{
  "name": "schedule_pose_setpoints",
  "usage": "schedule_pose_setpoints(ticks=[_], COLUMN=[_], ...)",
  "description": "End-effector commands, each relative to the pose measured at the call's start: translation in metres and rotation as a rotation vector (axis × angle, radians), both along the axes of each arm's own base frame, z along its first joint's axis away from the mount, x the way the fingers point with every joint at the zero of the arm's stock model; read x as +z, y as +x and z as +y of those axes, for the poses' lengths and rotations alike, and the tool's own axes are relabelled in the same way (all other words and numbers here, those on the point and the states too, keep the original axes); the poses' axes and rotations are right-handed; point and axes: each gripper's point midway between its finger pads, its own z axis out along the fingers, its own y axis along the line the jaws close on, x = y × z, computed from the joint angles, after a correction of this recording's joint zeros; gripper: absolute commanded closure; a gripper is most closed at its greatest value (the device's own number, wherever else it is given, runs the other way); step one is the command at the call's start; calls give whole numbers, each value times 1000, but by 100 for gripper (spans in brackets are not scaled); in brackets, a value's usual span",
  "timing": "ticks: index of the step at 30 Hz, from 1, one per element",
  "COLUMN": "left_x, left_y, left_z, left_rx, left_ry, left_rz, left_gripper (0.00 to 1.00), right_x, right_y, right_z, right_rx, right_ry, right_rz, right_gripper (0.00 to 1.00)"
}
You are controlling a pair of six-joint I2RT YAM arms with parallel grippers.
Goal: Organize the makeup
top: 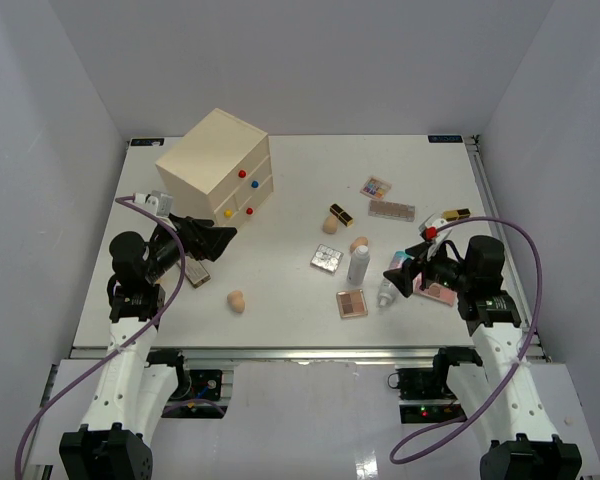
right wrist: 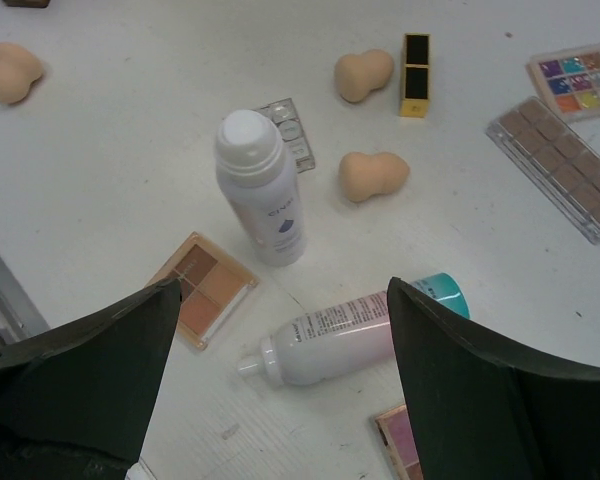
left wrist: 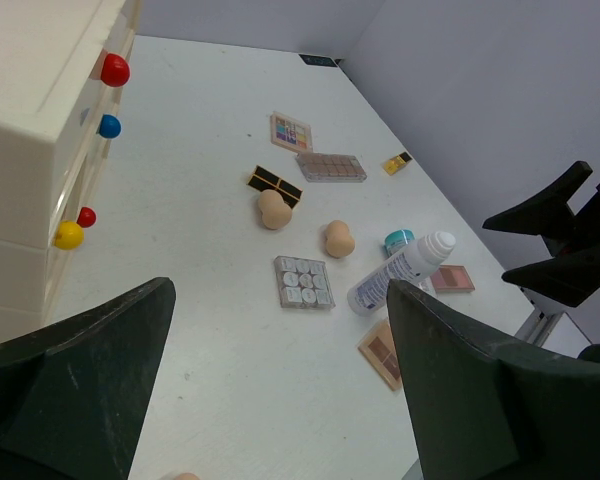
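Well, my left fingers (left wrist: 80, 380) and right fingers (right wrist: 80, 380) stand apart, empty; lowering onto the tube (right wrist: 330, 335) between the right pair could topple the bottle (right wrist: 260, 190) just beyond

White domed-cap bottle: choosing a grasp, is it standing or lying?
Standing: the bottle rests on its base, cap up, unlike the tube lying flat beside it.

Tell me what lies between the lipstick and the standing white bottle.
A peach sponge, apart from both the lipstick and the bottle; the right wrist view shows it best.
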Motion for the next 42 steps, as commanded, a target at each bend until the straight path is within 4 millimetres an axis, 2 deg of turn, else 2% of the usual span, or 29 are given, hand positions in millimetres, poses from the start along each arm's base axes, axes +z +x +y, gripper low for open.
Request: schedule_pose_setpoints(ticks=[1, 4, 6, 8, 9, 12, 13, 14, 16, 19, 22, 26, 28, 31, 42], left_x=[15, 14, 11, 12, 13, 27, 31, 35, 40, 51, 40, 27, 19, 17, 20], left_y=[-1, 0, 2, 1, 1, -2, -2, -2, -1, 3, 7, 15, 21, 29, 46], left_z=[-2, -1, 0, 1, 2, 4, 6, 9, 21, 39, 50, 59, 64, 66, 69], left_rx=[-4, 1, 19, 41, 50, 81, 98, 123, 209, 331, 404, 469, 496, 512, 522], left_ry=[-10, -22, -48, -91, -108, -149, -153, -154, -151, -138, -123, -109, -98, -89, -78], left_rz=[-38, -26, 16, 67, 85, 118, 126, 139, 190, 203, 264, 346, 388, 418, 432], left_gripper=[2, 2, 2, 2, 2, 2, 2, 2, 2, 2, 2, 3, 3, 3, 3], right_x=[29, 56, 69, 72, 67, 71, 89, 81, 95, 112, 115, 112, 98, 100, 94], right_y=[-2, 16, 32, 33, 43, 60, 62, 71, 85, 101, 130, 163, 173, 182, 189], right_z=[14, 25, 44, 79, 92, 145, 154, 169, 202, 240, 271, 307, 318, 330, 343], right_rx=[142, 170, 172, 232, 207, 207, 208, 212, 259, 289, 304, 339, 353, 369, 374], right_ry=[7, 22, 9, -20, -41, -11, 19, 24, 82, 169, 232, 276, 284, 320, 393], right_rz=[-54, -25, 19, 41, 66, 148, 132, 176, 222, 277, 299, 323, 354, 357, 382], right_gripper=[10, 10, 8, 8, 8, 5, 4, 3, 2, 0, 2, 11, 16, 19, 28])
